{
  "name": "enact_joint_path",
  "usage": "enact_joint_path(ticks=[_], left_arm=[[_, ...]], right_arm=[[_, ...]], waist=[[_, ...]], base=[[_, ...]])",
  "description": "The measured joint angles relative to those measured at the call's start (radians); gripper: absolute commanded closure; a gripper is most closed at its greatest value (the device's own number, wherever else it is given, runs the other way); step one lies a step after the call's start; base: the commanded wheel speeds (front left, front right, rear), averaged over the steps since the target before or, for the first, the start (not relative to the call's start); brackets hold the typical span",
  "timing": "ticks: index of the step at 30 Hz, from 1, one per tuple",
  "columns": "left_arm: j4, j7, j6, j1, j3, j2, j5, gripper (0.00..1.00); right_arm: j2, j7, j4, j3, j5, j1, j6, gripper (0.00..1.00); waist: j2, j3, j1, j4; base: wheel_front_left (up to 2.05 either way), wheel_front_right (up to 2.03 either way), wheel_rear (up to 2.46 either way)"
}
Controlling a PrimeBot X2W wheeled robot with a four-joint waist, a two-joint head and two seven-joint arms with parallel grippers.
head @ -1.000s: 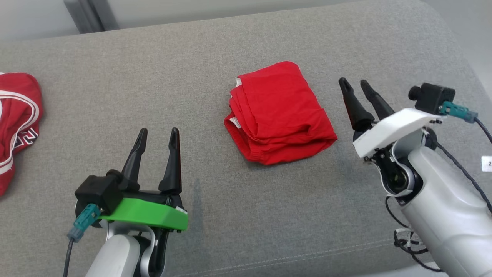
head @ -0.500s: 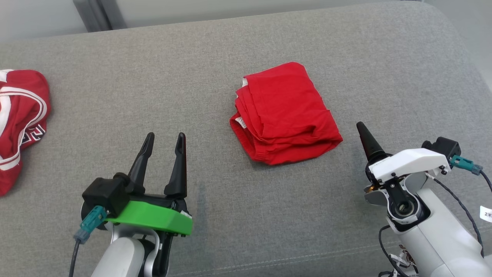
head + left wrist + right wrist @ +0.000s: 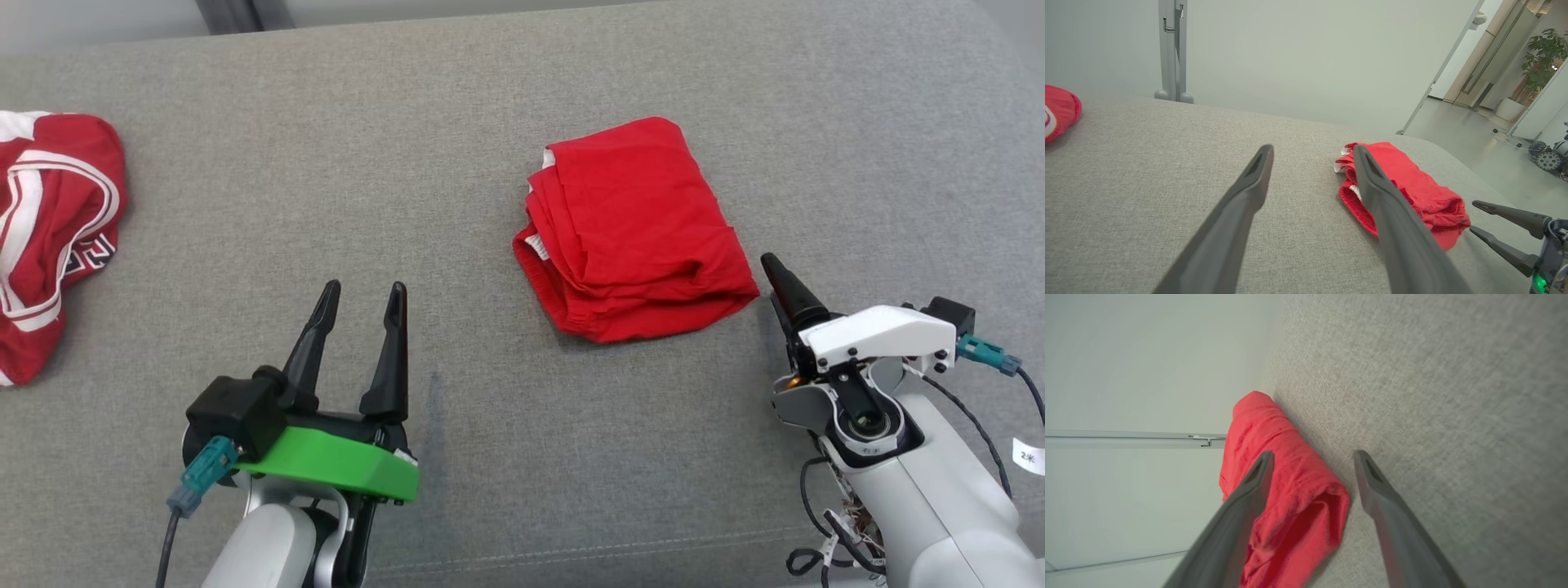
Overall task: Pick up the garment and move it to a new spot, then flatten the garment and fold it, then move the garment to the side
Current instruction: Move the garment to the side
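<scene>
Outwardly from the jaws: both pairs are spread wide and nothing is held in either. The left gripper (image 3: 364, 287) is poised above the grey padded seat (image 3: 326, 147), fingers pointed away from the robot, well apart from the red garment (image 3: 637, 229), which lies to its right. No role in a grasp is suggested by this position; it is judged to be parked out of the way.

The right gripper (image 3: 1312, 454) is rolled onto its side, so that one finger is set close to the seat and the other stands at the level of the cloth's upper face. Its tips are placed just beside the garment's near right corner; contact cannot be confirmed. Such an attitude is judged suited to pinching the stacked layers from the edge without disturbing them.

The garment is shown as a compact bundle of several folded layers near the middle of the seat, its stacked edges turned toward the left. Flattening and folding are therefore judged complete, with the move aside remaining. A second, red-and-white garment (image 3: 49, 229) lies at the seat's far left.
</scene>
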Motion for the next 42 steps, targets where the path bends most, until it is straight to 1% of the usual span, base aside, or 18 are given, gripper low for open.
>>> enact_joint_path(ticks=[8, 12, 19, 20, 21, 22, 23, 24, 25, 26, 31, 33, 35, 42], left_arm=[[-0.002, 0.001, 0.0, -0.005, -0.001, -0.002, 0.002, 0.0], [-0.002, 0.001, 0.0, -0.012, 0.006, -0.002, 0.002, 0.0], [-0.004, 0.001, 0.0, -0.015, 0.012, -0.002, 0.004, 0.0], [-0.005, 0.001, 0.0, -0.016, 0.011, -0.002, 0.007, 0.0], [-0.007, 0.001, 0.0, -0.017, 0.01, -0.002, 0.019, 0.0], [-0.007, 0.001, 0.0, -0.017, 0.01, -0.002, 0.019, 0.0], [-0.009, 0.0, 0.0, -0.021, 0.011, -0.002, 0.033, 0.0], [-0.009, 0.0, 0.0, -0.024, 0.011, -0.001, 0.038, 0.0], [-0.009, 0.0, 0.001, -0.027, 0.012, 0.0, 0.039, 0.0], [-0.01, 0.0, 0.001, -0.028, 0.013, 0.0, 0.039, 0.0], [-0.009, -0.001, 0.002, -0.031, 0.031, 0.002, 0.039, 0.0], [-0.009, -0.001, 0.003, -0.031, 0.038, 0.006, 0.039, 0.0], [-0.01, -0.001, 0.003, -0.031, 0.039, 0.008, 0.039, 0.0], [-0.016, -0.001, 0.007, -0.031, 0.04, 0.012, 0.039, 0.0]], right_arm=[[0.006, 0.03, 0.032, -0.006, 0.012, -0.045, 0.001, 0.0], [0.012, 0.044, 0.045, -0.006, 0.031, -0.06, 0.01, 0.0], [0.019, 0.052, 0.081, -0.004, 0.032, -0.106, 0.018, 0.0], [0.02, 0.052, 0.086, -0.002, 0.031, -0.112, 0.023, 0.03], [0.02, 0.052, 0.096, 0.005, 0.025, -0.125, 0.03, 0.55], [0.02, 0.052, 0.096, 0.005, 0.025, -0.125, 0.03, 0.59], [0.02, 0.052, 0.103, 0.011, 0.021, -0.134, 0.039, 0.73], [0.02, 0.052, 0.107, 0.013, 0.016, -0.139, 0.044, 0.8], [0.019, 0.052, 0.11, 0.013, 0.014, -0.145, 0.049, 0.92], [0.019, 0.052, 0.112, 0.013, 0.009, -0.149, 0.056, 1.0], [0.02, 0.048, 0.128, 0.022, -0.009, -0.171, 0.079, 1.0], [0.025, 0.048, 0.135, 0.025, -0.01, -0.176, 0.08, 1.0], [0.027, 0.047, 0.14, 0.03, -0.012, -0.18, 0.09, 1.0], [0.027, 0.038, 0.143, 0.033, -0.024, -0.207, 0.105, 1.0]], waist=[[0.0, 0.024, 0.0, 0.049], [0.0, 0.035, 0.0, 0.07], [0.0, 0.048, 0.0, 0.077], [0.0, 0.049, 0.0, 0.076], [0.0, 0.051, 0.0, 0.075], [0.0, 0.051, 0.0, 0.075], [0.0, 0.053, 0.0, 0.074], [0.0, 0.053, 0.0, 0.073], [0.0, 0.054, 0.0, 0.072], [-0.0001, 0.054, 0.0, 0.071], [0.0, 0.052, 0.0, 0.065], [0.0, 0.049, 0.0, 0.058], [0.0, 0.047, 0.0, 0.05], [0.0, 0.042, 0.0, 0.016]], base=[[0.0, 0.0, 0.0], [0.0, 0.0, 0.0], [0.0, 0.0, 0.0], [0.0, 0.0, 0.0], [0.0, 0.0, 0.0], [0.0, 0.0, 0.0], [0.0, 0.0, 0.0], [0.0, 0.0, 0.0], [0.0, 0.0, 0.0], [0.0, 0.0, 0.0], [0.0, 0.0, 0.0], [0.0, 0.0, 0.0], [0.0, 0.0, 0.0], [0.0, 0.0, 0.0]])
